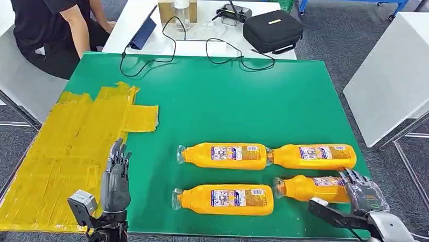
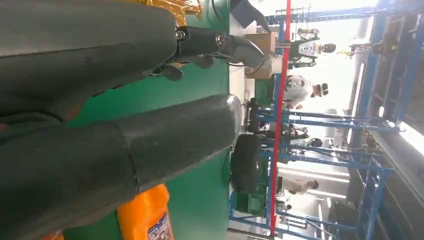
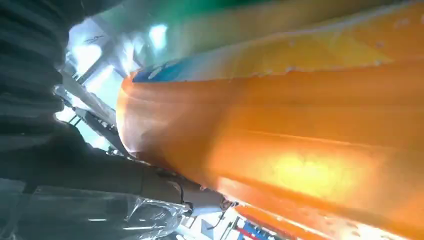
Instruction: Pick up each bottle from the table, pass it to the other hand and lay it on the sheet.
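Four orange bottles lay on their sides on the green tabletop (image 1: 229, 94), in two rows of two. The right hand (image 1: 364, 192) was open at the base end of the near-right bottle (image 1: 312, 187), which rested on the tabletop with its cap pointing toward the near-left bottle (image 1: 224, 199). From the right wrist camera, that bottle's orange body (image 3: 300, 145) sat pressed close against the hand. Beyond them lay the far-left bottle (image 1: 224, 155) and the far-right bottle (image 1: 313, 155), nearly end to end. The left hand (image 1: 115, 177) held nothing, its fingers stretched out straight and apart, hovering at the boundary where the yellow sheet (image 1: 66, 148) met the bare green. No bottle lay on the sheet. Past the far edge, a person (image 1: 54, 24) sat at a white table (image 1: 199, 29) with a black case (image 1: 272, 29), a cardboard box (image 1: 177, 4) and a black cable (image 1: 204, 48) trailing onto the green.
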